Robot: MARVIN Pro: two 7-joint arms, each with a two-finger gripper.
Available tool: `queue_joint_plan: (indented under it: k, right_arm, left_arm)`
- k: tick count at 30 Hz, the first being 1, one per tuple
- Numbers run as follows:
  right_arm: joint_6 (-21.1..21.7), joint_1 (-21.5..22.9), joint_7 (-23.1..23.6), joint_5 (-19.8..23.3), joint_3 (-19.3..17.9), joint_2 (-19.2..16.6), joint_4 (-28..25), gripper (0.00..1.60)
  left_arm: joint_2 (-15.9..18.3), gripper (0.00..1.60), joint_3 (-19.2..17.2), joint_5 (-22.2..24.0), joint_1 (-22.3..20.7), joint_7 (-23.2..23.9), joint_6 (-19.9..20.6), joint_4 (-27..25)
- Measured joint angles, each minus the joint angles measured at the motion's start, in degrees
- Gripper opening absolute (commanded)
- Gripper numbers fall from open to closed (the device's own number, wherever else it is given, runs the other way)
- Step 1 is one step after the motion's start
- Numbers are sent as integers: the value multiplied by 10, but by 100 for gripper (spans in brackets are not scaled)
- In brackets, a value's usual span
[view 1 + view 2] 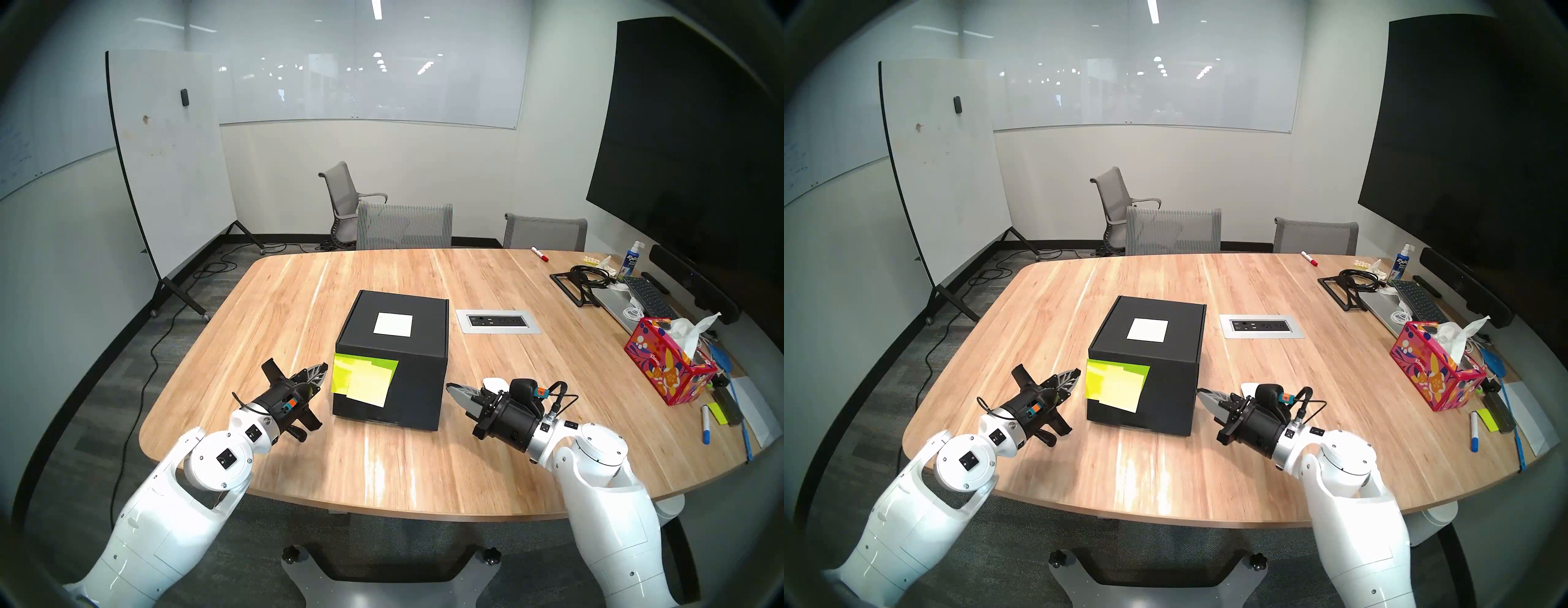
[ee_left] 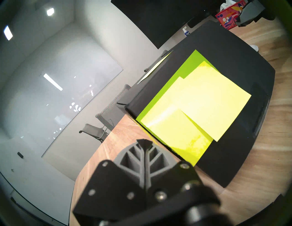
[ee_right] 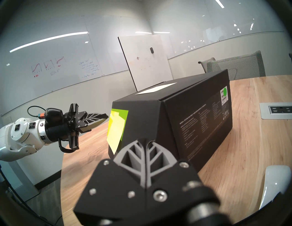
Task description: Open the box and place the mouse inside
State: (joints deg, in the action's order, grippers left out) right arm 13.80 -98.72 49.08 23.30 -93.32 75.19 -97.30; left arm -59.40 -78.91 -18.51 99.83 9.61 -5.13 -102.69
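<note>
From where I sit, my left gripper (image 1: 319, 370) hangs pinched fully together and empty, tip just beside the upper left corner of the box's front face, close to the sticky notes (image 1: 364, 379) but, as far as the wrist view lets me judge, not quite touching. The box (image 1: 392, 361) stands in the middle of the desk (image 1: 424, 467), lid down, white label (image 1: 393, 325) on top, so opening it is the step in hand. To do it well I'd work that closed tip under the lower edge of the front flap, by the notes, and lift upward and away from me, slowly, so the light cardboard doesn't slide across the wood. My right gripper (image 1: 453, 389) is likewise clamped together on nothing, poised off the box's lower right front corner; I'd press it against that side as a brace. The mouse (image 3: 275, 186) lies on the desk just right of the box, half hidden under that wrist, so I'd keep the arm from sweeping it.
</note>
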Motion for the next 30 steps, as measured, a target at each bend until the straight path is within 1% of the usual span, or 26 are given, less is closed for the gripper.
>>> queue_joint_plan:
  k: [4, 8, 15, 17, 23, 30]
  right_arm:
    - [0, -1, 0, -1, -1, 1, -1, 0]
    - [0, -1, 0, -1, -2, 2, -2, 0]
    - [0, -2, 0, -2, -3, 3, -3, 0]
    - [0, -2, 0, -2, -3, 3, -3, 0]
    - [0, -2, 1, -2, -4, 4, -2, 0]
    - [-1, -2, 3, -3, -5, 6, 2, 0]
  left_arm:
    - [0, 0, 4, -7, -3, -3, -4, 3]
    - [0, 0, 8, -25, -3, -9, -3, 3]
    - [1, 0, 17, -53, -6, -10, 26, 1]
    - [4, 0, 21, -62, -9, -3, 42, 0]
    - [11, 0, 28, -73, -16, 21, 62, -1]
    - [21, 0, 31, -81, -21, 40, 65, 1]
